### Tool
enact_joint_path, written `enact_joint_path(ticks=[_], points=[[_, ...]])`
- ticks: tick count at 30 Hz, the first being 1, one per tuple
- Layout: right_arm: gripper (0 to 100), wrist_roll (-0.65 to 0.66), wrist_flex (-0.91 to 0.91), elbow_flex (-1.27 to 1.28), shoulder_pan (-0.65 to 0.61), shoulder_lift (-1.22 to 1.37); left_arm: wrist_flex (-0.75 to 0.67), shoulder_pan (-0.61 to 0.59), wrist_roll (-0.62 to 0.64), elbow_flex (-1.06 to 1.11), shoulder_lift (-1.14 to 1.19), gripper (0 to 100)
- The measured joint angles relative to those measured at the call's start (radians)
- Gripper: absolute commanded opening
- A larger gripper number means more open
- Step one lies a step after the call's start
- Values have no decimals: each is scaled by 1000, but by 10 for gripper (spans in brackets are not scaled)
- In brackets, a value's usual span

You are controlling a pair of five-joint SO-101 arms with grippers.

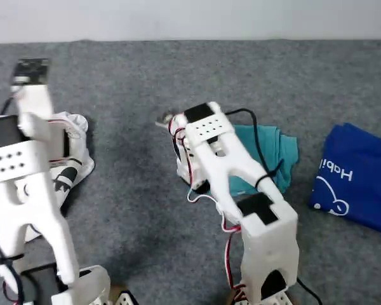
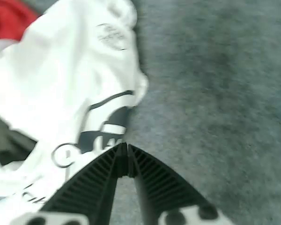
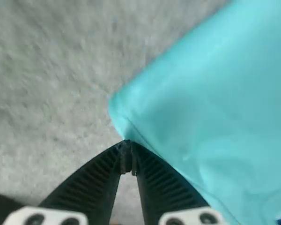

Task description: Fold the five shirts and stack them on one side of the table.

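I see both clenched: left end effector at the white shirt's edge, frame left; right end effector at the teal shirt's corner, centre. Blue shirt lies far right.

The blue cloth shirt, at the right edge of the high view, carries white lettering tilted slightly, of which only a few letters show. Just below the lettering is a white line drawing of rounded shapes. The white crumpled cloth shirt carries a small round dark emblem and a larger dark graphic beside an outlined circle, all too blurred and creased to read.
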Motion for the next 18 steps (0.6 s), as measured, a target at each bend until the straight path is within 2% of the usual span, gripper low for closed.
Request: enact_joint_path(ticks=[5,10,18], points=[[9,-3,81,0,-26,29,0,-107,0,-37,-2,5],[9,-3,81,-8,-23,-35,0,-133,0,-38,-2,5],[9,-3,-74,-77,-25,-84,0,-135,0,-38,-2,5]])
